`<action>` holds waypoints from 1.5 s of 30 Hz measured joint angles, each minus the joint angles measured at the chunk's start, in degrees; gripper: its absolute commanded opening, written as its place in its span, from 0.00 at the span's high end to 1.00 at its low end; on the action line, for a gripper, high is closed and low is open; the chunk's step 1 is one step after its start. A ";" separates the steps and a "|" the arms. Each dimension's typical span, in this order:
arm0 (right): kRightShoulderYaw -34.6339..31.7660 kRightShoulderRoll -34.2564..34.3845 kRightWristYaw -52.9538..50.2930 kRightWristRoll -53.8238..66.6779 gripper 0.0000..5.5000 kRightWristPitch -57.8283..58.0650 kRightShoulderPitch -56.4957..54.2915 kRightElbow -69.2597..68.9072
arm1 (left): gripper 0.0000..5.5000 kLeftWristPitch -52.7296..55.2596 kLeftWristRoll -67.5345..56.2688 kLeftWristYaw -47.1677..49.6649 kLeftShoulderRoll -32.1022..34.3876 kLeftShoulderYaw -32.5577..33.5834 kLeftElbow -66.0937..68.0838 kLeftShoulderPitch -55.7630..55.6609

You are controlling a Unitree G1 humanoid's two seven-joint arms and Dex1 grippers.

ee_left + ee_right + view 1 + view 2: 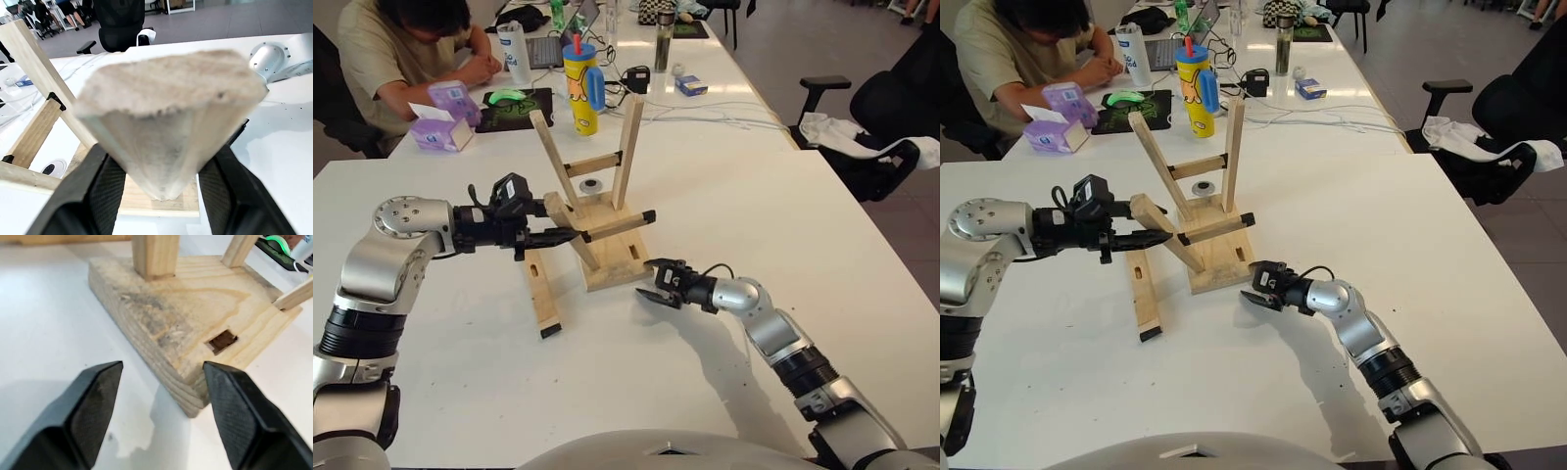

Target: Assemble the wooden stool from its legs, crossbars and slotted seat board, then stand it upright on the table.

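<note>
On the tabletop (460,352), a loose leg (541,294) lies left of the seat board (622,262), the left tool (563,235) with its tilted leg (587,255) over the board's left edge, the right tool (644,281) just before it.

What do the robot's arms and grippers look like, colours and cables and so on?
The left arm and right arm have rounded silver shells with black joint rings. The left gripper and right gripper are black, each with two tapered fingers bearing finely textured pads. Thin black cables loop over each wrist.
</note>
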 measured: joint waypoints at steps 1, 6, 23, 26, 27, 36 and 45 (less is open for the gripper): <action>-1.22 1.29 -0.20 2.69 0.45 2.04 1.41 -1.40 | 0.51 0.97 0.95 1.08 -0.41 -0.61 1.17 0.94; -9.95 4.20 -2.52 13.29 0.45 9.05 6.34 -6.71 | 0.37 8.86 -4.72 5.69 -4.04 4.19 1.36 5.02; -5.57 0.70 -2.27 0.70 0.45 -7.94 -1.98 12.43 | 0.21 2.59 1.45 42.54 -23.53 19.34 -17.50 28.75; -4.40 2.72 -1.09 0.57 0.45 -9.56 -5.02 16.57 | 0.21 3.14 2.51 46.88 -26.57 18.37 -23.46 32.91; -4.03 3.73 -0.62 0.61 0.45 -9.56 -5.70 17.47 | 0.21 4.60 2.45 47.29 -26.47 17.40 -25.96 34.14; -6.10 6.23 -6.69 0.69 0.45 -8.66 -3.72 16.41 | 0.21 24.26 0.44 56.66 -28.58 14.68 -33.93 40.03; -5.61 6.09 -6.46 -0.44 0.45 -8.20 -3.69 15.70 | 0.21 31.71 4.85 68.22 -35.71 8.75 -40.80 43.87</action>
